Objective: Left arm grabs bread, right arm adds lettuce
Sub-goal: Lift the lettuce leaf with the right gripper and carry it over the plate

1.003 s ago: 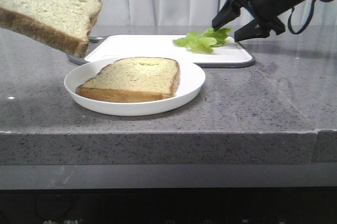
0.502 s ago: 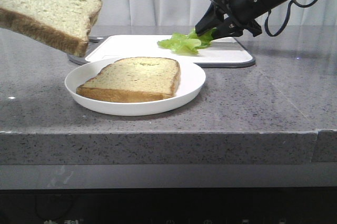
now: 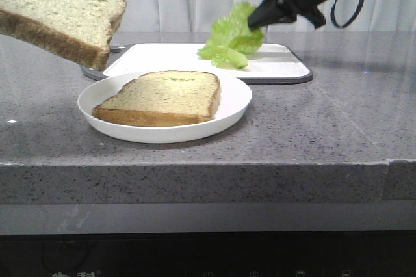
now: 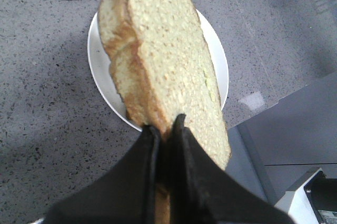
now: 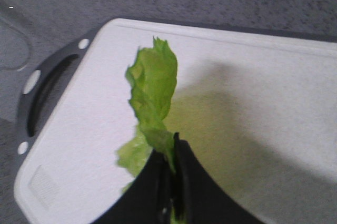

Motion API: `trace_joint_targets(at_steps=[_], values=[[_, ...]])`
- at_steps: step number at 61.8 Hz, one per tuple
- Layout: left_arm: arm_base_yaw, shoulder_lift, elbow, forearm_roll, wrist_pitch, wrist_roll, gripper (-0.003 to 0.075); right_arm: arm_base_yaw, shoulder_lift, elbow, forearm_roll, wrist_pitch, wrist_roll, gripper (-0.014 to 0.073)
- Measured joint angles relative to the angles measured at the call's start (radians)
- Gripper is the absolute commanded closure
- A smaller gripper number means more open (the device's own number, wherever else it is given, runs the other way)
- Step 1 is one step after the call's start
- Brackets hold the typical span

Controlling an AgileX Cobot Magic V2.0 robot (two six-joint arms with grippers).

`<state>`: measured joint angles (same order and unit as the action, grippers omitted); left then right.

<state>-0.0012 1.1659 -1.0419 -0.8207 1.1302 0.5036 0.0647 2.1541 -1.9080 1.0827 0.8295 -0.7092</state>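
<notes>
Green lettuce (image 3: 231, 39), pinched only at one end by the clamped right gripper (image 5: 172, 155), could slip free, while the left gripper (image 4: 164, 132) grips the bread (image 4: 163, 71).

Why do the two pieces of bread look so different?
The bread hangs tilted in the air, pinched by the left pincer; the other slice lies flat on the white plate. The held bread looks thicker and the plate slice thinner, though the held one may only sit nearer the front camera. Both have brown crust and pale speckled faces.
</notes>
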Motion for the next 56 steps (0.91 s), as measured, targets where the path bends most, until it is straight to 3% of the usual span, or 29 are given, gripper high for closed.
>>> trace_joint_targets(at_steps=[10, 34, 56], values=[[0.0, 0.0, 0.0, 0.0, 0.0, 0.0, 0.0741, -0.009, -0.146, 0.088, 0.025, 0.047, 0.021, 0.065], [0.0, 0.0, 0.0, 0.0, 0.0, 0.0, 0.0741, 0.018, -0.568, 0.574, 0.11, 0.059, -0.03, 0.065], [0.0, 0.0, 0.0, 0.0, 0.0, 0.0, 0.0741, 0.086, -0.717, 0.908, 0.416, 0.085, -0.104, 0.065]])
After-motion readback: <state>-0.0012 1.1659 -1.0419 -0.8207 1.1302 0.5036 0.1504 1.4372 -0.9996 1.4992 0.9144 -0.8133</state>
